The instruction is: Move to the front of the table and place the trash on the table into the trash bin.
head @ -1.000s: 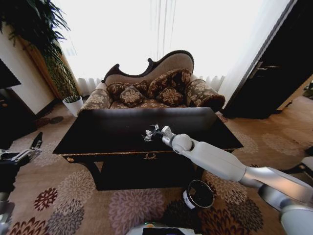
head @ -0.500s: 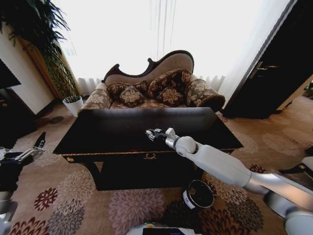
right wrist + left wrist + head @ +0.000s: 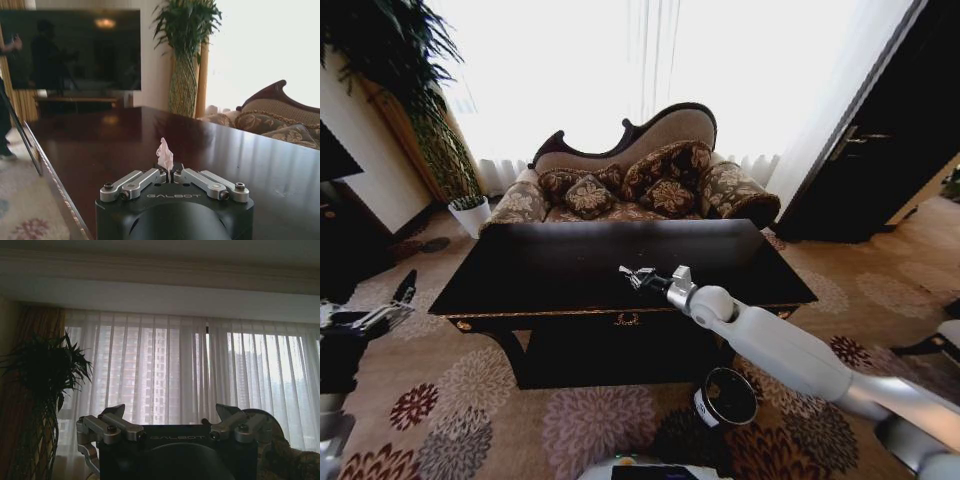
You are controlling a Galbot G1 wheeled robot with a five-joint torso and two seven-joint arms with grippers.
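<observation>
While pinched in right gripper (image 3: pixel 171 172) fingers — crumpled white paper scrap (image 3: pixel 164 153), upright, pointed.

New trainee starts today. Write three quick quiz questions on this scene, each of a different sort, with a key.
1. True or false: the right gripper is shut on a white paper ball.
2. Where is the trash bin? A. on the table B. on the carpet in front of the table C. on the sofa
3. Fill in: the left gripper is ____ and holds nothing.

Key: 1 true. 2 B, by the table front. 3 open.
</observation>
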